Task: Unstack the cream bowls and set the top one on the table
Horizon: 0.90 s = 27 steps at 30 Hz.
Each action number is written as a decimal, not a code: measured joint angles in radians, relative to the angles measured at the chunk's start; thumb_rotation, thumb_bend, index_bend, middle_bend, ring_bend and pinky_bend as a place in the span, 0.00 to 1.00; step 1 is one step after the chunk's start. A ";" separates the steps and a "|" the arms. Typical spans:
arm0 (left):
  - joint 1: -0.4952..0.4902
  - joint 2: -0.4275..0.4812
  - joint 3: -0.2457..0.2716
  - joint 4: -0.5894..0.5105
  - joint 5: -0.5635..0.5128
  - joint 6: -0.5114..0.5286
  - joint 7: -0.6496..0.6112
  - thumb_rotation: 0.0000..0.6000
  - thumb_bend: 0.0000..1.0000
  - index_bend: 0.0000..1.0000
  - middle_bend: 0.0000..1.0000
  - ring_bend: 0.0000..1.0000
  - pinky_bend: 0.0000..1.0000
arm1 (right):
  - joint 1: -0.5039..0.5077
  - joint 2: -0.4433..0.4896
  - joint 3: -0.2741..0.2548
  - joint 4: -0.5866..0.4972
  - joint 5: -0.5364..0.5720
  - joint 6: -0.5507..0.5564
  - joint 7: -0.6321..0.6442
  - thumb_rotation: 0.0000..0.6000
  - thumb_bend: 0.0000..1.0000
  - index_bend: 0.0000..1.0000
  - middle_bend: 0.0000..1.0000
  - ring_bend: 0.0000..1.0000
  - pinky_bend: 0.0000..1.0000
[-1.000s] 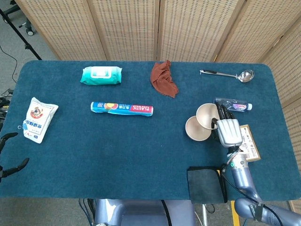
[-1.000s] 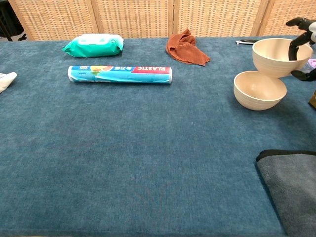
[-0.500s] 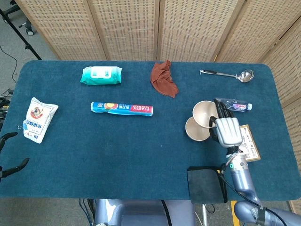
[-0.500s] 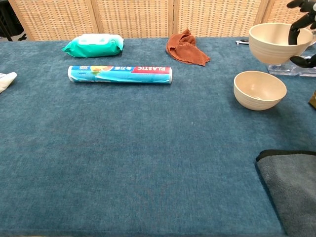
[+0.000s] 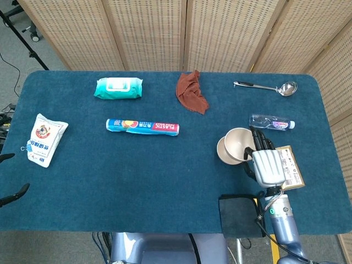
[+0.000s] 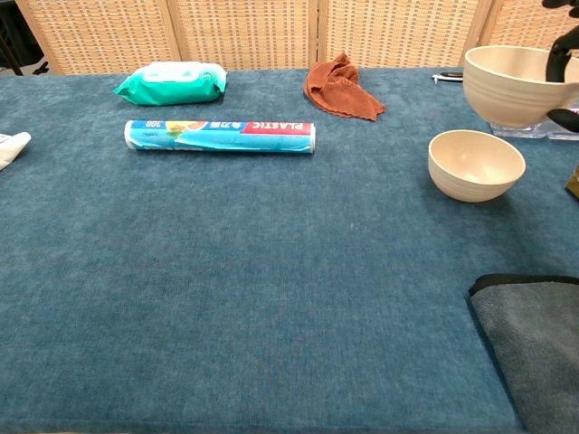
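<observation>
The top cream bowl (image 6: 517, 84) hung clear above the lower bowl (image 6: 476, 164), which sat on the table (image 6: 271, 271), so the stack was apart. The right hand (image 5: 268, 163) held it by the rim, presumably to carry it aside; the left hand was at the left edge of the view, open and empty.

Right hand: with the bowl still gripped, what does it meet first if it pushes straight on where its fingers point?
Probably the wicker screen behind the table; the right hand and its lifted bowl are high enough to pass above the water bottle.
</observation>
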 measured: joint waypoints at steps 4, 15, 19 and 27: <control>0.000 0.001 0.000 -0.002 0.001 0.001 -0.001 1.00 0.18 0.26 0.00 0.00 0.05 | -0.022 0.007 -0.029 -0.047 -0.030 0.026 -0.015 1.00 0.39 0.61 0.00 0.00 0.21; 0.006 0.009 0.000 -0.010 0.012 0.013 -0.010 1.00 0.18 0.26 0.00 0.00 0.05 | -0.089 -0.015 -0.111 -0.118 -0.110 0.090 -0.042 1.00 0.39 0.61 0.00 0.00 0.21; 0.006 0.010 0.003 -0.012 0.017 0.012 -0.007 1.00 0.18 0.26 0.00 0.00 0.05 | -0.109 -0.026 -0.126 -0.109 -0.111 0.098 -0.033 1.00 0.39 0.61 0.00 0.00 0.21; 0.006 0.007 0.005 -0.010 0.024 0.015 -0.003 1.00 0.18 0.26 0.00 0.00 0.05 | -0.134 -0.039 -0.140 -0.073 -0.104 0.093 0.000 1.00 0.39 0.61 0.00 0.00 0.21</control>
